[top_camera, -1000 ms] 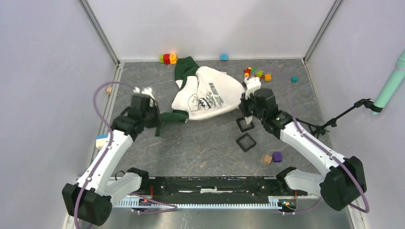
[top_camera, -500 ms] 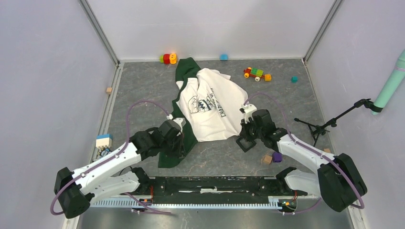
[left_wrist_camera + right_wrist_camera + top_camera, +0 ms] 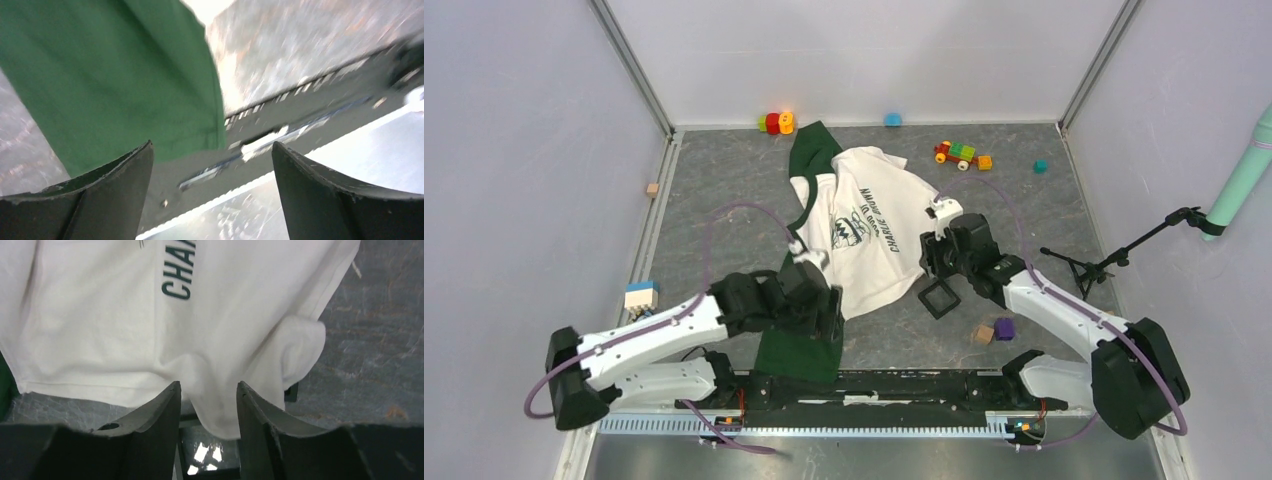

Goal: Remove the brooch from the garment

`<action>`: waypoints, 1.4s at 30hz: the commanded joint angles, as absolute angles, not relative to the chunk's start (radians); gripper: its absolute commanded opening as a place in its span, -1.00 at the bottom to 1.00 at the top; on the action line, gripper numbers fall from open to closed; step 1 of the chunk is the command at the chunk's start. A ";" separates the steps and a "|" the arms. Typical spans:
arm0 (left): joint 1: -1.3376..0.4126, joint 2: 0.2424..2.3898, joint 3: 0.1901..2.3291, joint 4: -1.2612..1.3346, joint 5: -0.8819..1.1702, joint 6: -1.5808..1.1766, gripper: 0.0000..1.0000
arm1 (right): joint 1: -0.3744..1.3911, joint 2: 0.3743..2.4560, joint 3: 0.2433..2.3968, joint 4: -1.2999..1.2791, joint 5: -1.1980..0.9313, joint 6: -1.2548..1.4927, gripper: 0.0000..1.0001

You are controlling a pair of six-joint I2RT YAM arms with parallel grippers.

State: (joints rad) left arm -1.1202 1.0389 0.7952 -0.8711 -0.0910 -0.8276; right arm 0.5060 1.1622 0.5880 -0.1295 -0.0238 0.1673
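The garment [image 3: 869, 225] lies spread on the table, cream-white with dark lettering in the middle and dark green along its left side and near hem [image 3: 802, 345]. The brooch is hidden in every view. My left gripper [image 3: 832, 312] hovers at the green hem. In the left wrist view the left gripper [image 3: 212, 145] is wide open and holds nothing, with green cloth [image 3: 110, 75] off to the upper left. My right gripper [image 3: 929, 258] sits at the white hem's right corner. The right gripper [image 3: 208, 384] stands open, and a loose fold of white cloth [image 3: 150, 330] hangs between the fingers.
A black square frame [image 3: 940, 297] lies under the right gripper. A wooden cube [image 3: 983, 334] and a purple block [image 3: 1004, 328] sit near the right arm. A toy train [image 3: 962, 154] and coloured blocks [image 3: 776, 122] line the back. The black base rail [image 3: 874, 385] runs along the near edge.
Both arms pulled the garment toward the near edge, spreading it flatter. Both grippers, shut on cloth before, have now opened and let go.
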 commanded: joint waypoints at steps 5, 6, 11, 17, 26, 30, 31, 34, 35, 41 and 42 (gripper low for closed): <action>-0.659 1.057 0.931 -0.666 -0.015 -0.629 0.79 | 0.524 1.327 0.793 -0.060 -0.015 0.165 0.20; -0.630 1.085 0.937 -0.631 -0.024 -0.622 0.79 | 0.530 1.351 0.817 -0.049 -0.015 0.168 0.22; -0.470 1.298 0.995 -0.443 0.040 -0.617 0.70 | 0.561 1.526 0.946 -0.014 -0.008 0.189 0.22; -0.337 1.534 1.105 -0.274 0.068 -0.622 0.54 | 0.587 1.696 1.046 0.062 -0.006 0.229 0.21; -0.260 1.900 1.470 -0.278 0.139 -0.585 0.43 | 0.608 1.827 1.068 0.121 -0.038 0.273 -0.21; -0.245 2.062 1.630 -0.292 0.139 -0.569 0.35 | 0.615 1.767 0.965 0.157 -0.040 0.296 -0.85; -0.242 2.098 1.678 -0.306 0.138 -0.563 0.32 | 0.616 1.747 0.940 0.164 -0.040 0.303 -0.99; -0.239 2.210 1.818 -0.364 0.130 -0.544 0.29 | 0.624 1.691 0.876 0.181 -0.047 0.312 -1.00; -0.239 2.243 1.854 -0.385 0.126 -0.539 0.29 | 0.631 1.680 0.866 0.181 -0.049 0.310 -1.00; -0.235 2.330 1.968 -0.433 0.083 -0.500 0.22 | 0.649 1.660 0.859 0.160 -0.043 0.303 -1.00; -0.232 2.333 1.973 -0.441 0.070 -0.495 0.18 | 0.651 1.660 0.861 0.159 -0.038 0.304 -0.87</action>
